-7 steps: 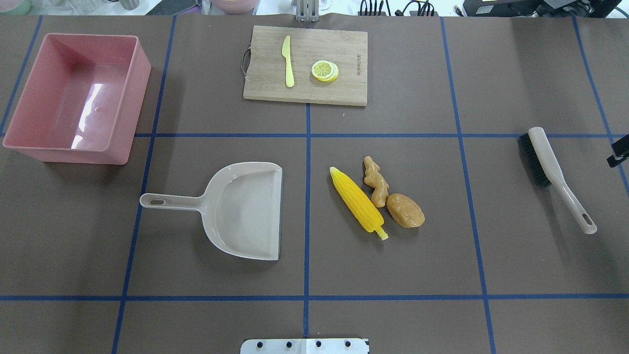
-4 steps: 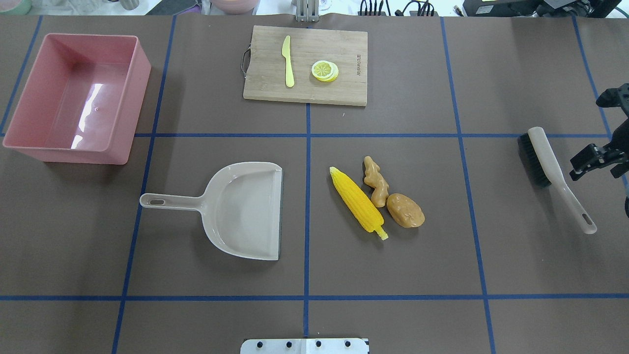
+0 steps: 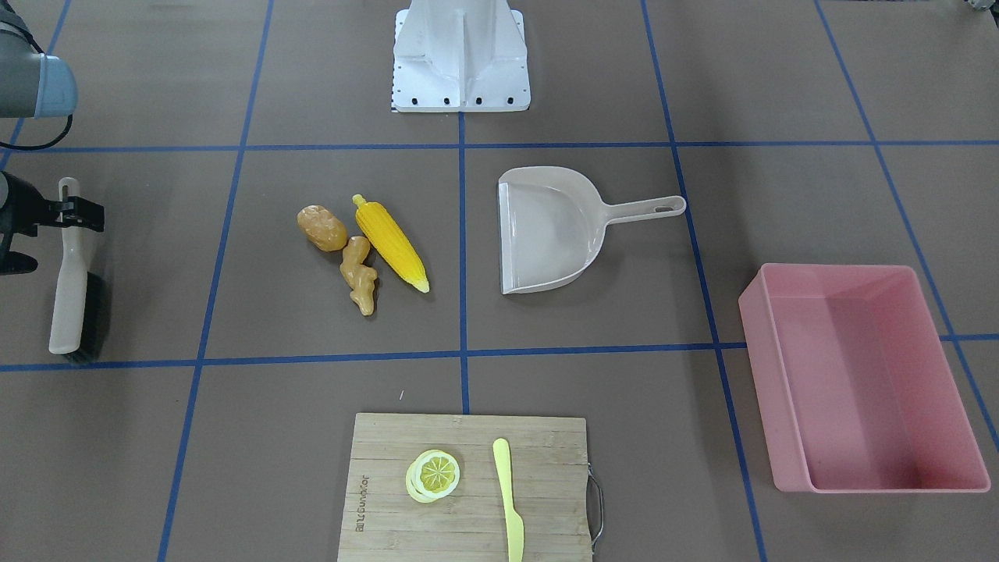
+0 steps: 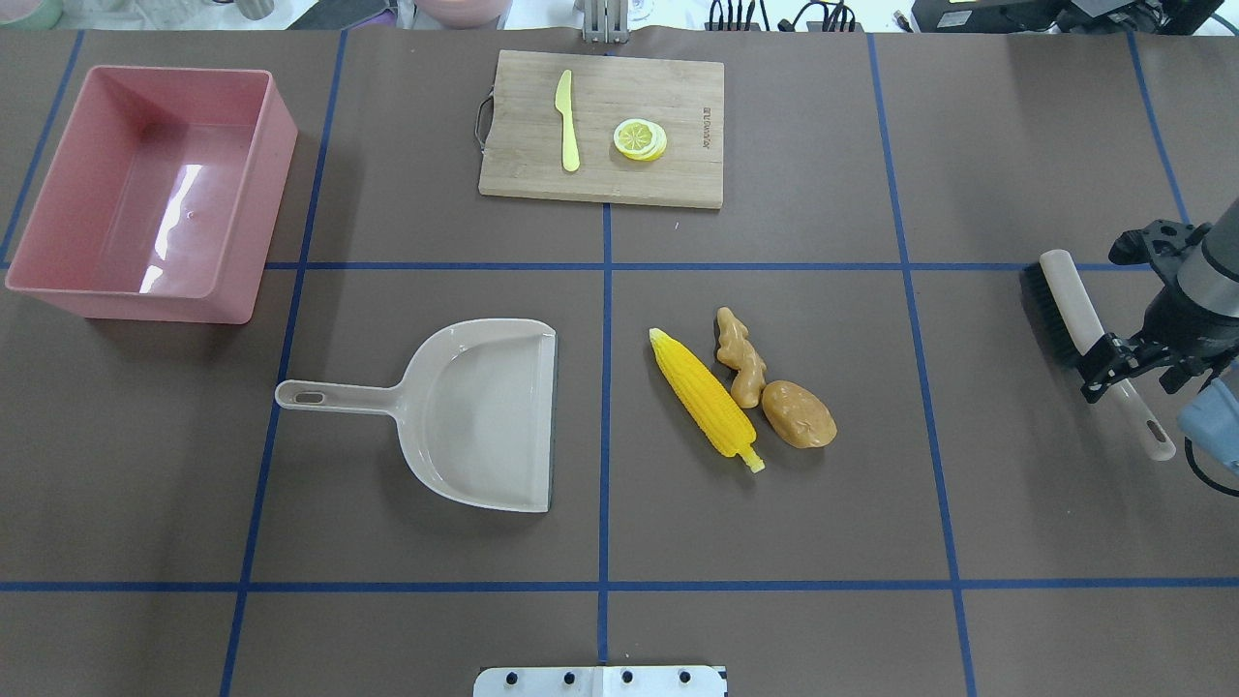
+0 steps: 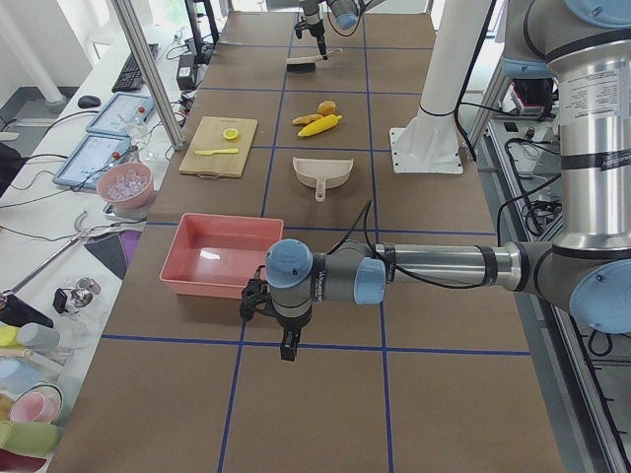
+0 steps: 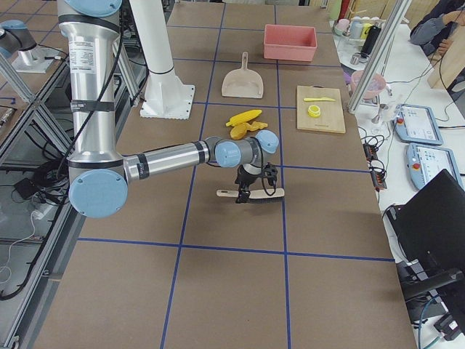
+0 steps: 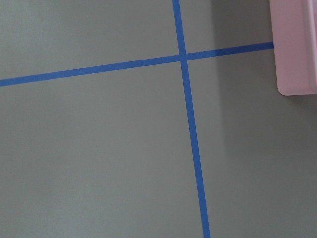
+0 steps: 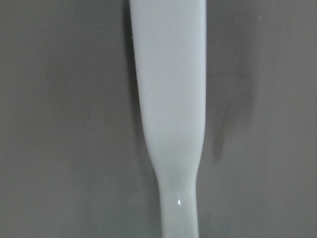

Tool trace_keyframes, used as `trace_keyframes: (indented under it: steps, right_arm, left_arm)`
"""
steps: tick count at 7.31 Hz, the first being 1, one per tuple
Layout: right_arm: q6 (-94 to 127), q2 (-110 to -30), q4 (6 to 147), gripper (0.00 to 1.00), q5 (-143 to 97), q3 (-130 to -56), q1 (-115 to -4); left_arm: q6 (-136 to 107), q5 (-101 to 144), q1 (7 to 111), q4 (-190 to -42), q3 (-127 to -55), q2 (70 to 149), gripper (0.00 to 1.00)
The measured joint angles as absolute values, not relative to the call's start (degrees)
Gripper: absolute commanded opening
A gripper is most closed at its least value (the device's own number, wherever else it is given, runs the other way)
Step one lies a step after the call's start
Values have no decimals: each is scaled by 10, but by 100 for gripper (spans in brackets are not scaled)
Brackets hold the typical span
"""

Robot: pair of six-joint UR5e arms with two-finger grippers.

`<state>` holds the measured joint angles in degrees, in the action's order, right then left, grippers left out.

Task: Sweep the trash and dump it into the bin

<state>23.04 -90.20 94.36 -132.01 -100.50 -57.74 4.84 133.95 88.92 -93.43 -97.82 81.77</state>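
right gripper (image 4: pixel 1134 373) at the overhead view's right edge, spread, seemingly astride the brush (image 4: pixel 1065 295) handle, left gripper (image 5: pixel 286 345) spread or pressed together, cannot tell, trash (image 4: pixel 702 392) mid-frame, pink bin (image 4: pixel 281 145) upper left

Bamboo cutting board (image 4: pixel 682 169) at top centre, yellow plastic knife (image 4: pixel 566 121) and lemon slices (image 4: pixel 640 139) on it, blue tape grid lines (image 4: pixel 605 254).
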Motion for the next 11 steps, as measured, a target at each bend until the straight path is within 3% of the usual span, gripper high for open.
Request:
trace_keyframes:
  steps: [1, 2, 3, 6, 11]
  right_arm:
    - [231, -903, 944, 63, -1320, -998, -572]
    - [231, -902, 944, 27, -1320, -992, -569]
    - [230, -899, 944, 0, -1321, -986, -567]
    - [225, -888, 950, 0, -1327, -975, -566]
    - [228, -879, 955, 0, -1323, -1017, -607]
  left_arm:
    - [48, 1339, 889, -934, -978, 819, 99]
    - [49, 1336, 889, -934, -979, 821, 99]
    - [49, 1330, 890, -933, -987, 823, 99]
    - [48, 1320, 892, -814, -1115, 839, 99]
    - [49, 1285, 787, -540, -1201, 1080, 99]
